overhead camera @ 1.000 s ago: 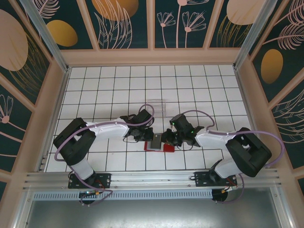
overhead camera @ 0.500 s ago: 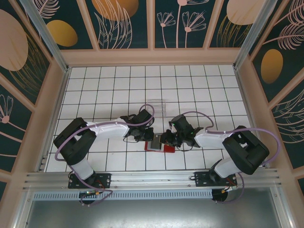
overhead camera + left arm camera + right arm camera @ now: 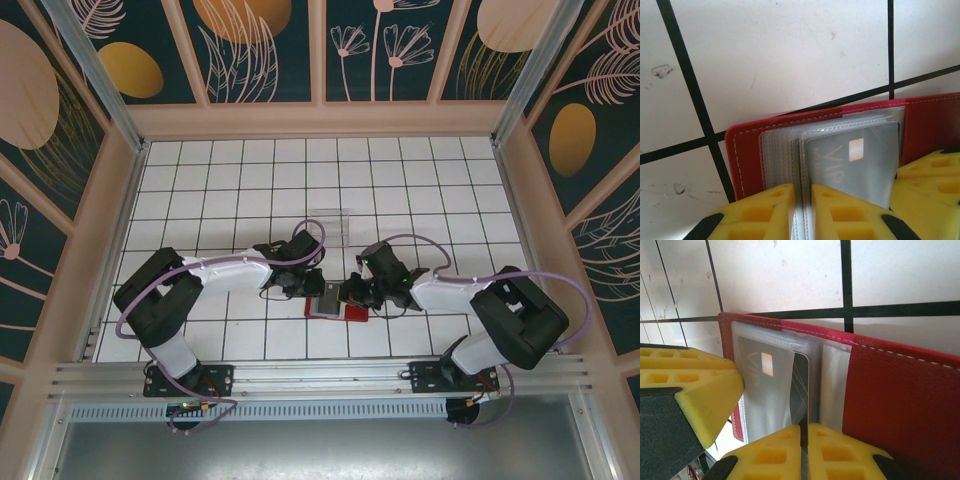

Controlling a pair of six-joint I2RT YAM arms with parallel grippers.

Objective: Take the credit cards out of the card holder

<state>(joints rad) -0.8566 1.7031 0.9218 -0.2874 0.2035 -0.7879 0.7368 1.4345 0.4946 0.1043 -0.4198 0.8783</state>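
- Overhead: card holder (image 3: 355, 313) lying open on table's (image 3: 400, 180) near half.
- Left wrist: left gripper (image 3: 802, 192) pinching clear sleeves (image 3: 777, 160); grey VIP card (image 3: 855, 160) legible.
- Right wrist: right gripper (image 3: 804, 432) nipping dark card (image 3: 801, 385) by its edge.

The right arm's dark elbow (image 3: 515, 320) is nearly still, to the right of the red folding card holder (image 3: 356, 312), and the purple cable (image 3: 560, 278) is nearly still along with it. The right tool (image 3: 804, 436) is edging in over the card holder's right half, its jaws pinching down on the thin dark credit card (image 3: 800, 390).
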